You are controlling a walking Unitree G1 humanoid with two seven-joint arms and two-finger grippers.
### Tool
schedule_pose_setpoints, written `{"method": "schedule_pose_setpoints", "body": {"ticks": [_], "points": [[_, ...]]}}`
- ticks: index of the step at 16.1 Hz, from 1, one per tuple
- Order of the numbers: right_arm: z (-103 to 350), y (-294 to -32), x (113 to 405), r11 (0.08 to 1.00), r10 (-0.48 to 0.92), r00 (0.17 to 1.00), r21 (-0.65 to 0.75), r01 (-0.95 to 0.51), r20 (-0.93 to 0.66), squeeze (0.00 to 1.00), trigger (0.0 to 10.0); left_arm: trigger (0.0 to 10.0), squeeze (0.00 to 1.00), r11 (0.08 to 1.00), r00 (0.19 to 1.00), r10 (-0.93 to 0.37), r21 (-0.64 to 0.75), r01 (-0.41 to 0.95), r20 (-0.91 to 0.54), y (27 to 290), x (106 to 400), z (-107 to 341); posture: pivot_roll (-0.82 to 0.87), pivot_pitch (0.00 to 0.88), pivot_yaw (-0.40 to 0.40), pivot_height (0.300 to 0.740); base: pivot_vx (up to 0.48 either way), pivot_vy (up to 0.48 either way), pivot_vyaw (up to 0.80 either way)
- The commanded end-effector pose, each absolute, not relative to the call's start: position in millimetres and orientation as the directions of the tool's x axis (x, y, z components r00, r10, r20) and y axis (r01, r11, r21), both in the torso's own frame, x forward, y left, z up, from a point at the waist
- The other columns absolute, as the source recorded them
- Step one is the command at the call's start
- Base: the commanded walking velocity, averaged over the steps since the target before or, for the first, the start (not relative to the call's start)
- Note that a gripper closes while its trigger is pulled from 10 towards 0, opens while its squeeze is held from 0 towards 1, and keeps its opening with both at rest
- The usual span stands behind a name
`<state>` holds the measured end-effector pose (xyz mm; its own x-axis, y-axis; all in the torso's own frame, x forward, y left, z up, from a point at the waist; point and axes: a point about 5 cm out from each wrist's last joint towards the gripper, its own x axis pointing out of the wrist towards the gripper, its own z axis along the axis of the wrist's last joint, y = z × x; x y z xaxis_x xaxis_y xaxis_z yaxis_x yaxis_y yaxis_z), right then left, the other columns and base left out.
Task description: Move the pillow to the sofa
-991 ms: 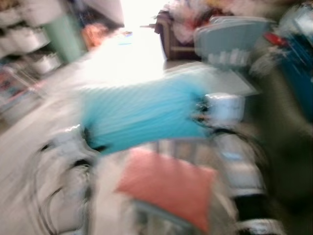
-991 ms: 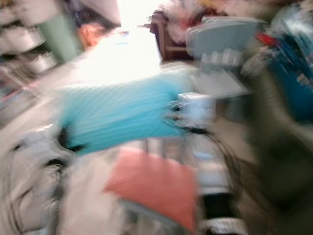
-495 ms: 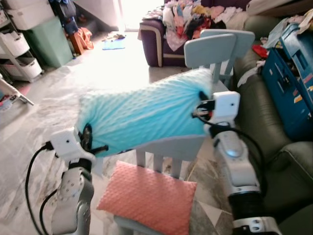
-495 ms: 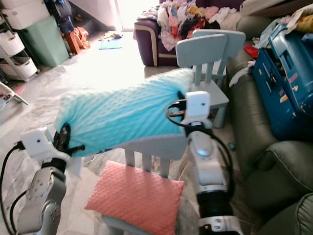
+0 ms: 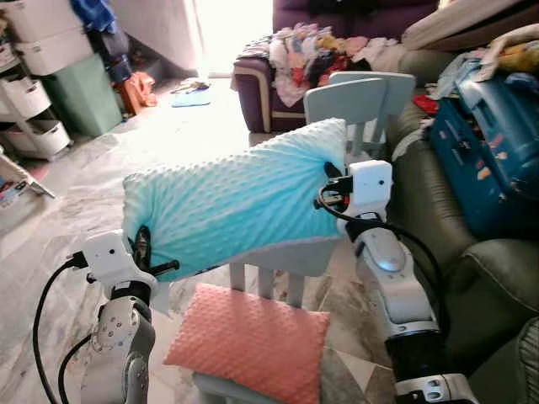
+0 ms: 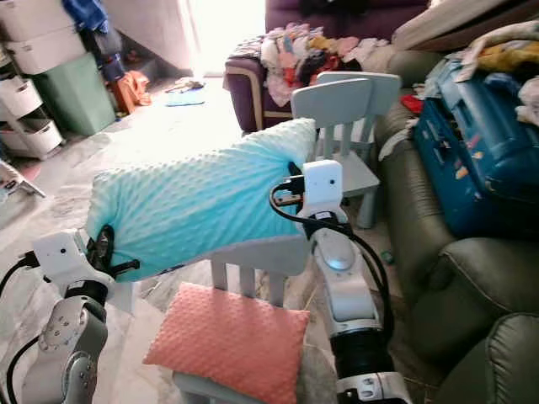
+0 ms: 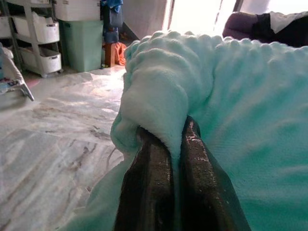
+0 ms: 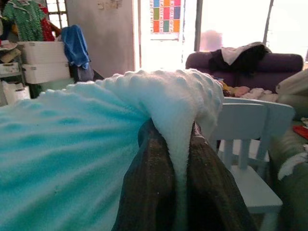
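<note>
I've got the pillow (image 5: pixel 232 198) pinched at both ends, left claw (image 5: pixel 145 257), right claw (image 5: pixel 331 187), long axis between them, green sofa (image 5: pixel 459 236) on right claw's side.

Both eye views look forward and down from the head, side by side, sharing one scene: the turquoise pillow (image 5: pixel 232 198) at centre, the pale blue chair (image 5: pixel 358 105) at 1 o'clock, the green sofa (image 5: pixel 472 252) at 3 o'clock. Each wrist view looks along its own black fingers (image 7: pixel 144 192), very near, pressed against the same pillow; the right wrist view faces that chair.
</note>
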<state>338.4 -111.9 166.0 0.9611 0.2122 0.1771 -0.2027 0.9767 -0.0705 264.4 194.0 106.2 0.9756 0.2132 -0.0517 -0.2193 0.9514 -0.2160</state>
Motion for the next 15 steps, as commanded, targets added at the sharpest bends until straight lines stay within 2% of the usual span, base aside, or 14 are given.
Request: {"method": "schedule_pose_setpoints", "body": {"ticks": [1,5,12,15], "points": [[171.8,-108.6,338.0,0.974,0.228,0.954,-0.063,-0.219,0.195,0.00,10.0,10.0,0.00,0.946,0.973,0.226,-0.228,-0.230,-0.045,198.7,263.4,109.8,-0.11,0.000,0.068,0.740,0.000,0.000,0.00],[170.7,-110.2,337.3,0.973,0.230,0.957,-0.057,-0.223,0.178,0.00,10.0,10.0,0.00,0.935,0.962,0.262,-0.226,-0.273,-0.076,201.1,263.2,110.8,-0.11,0.000,0.058,0.740,0.000,0.000,0.00],[167.9,-110.6,333.7,0.967,0.252,0.957,-0.066,-0.245,0.146,0.00,10.0,10.0,0.00,0.917,0.957,0.267,-0.277,-0.287,-0.110,197.5,255.0,104.8,-0.12,0.000,0.042,0.740,0.000,0.000,-0.74],[168.9,-111.6,331.2,0.964,0.263,0.954,-0.083,-0.254,0.141,0.00,10.0,10.0,0.00,0.918,0.965,0.234,-0.302,-0.258,-0.115,193.0,254.2,104.0,-0.13,0.000,0.038,0.740,0.000,0.000,0.00]]}}
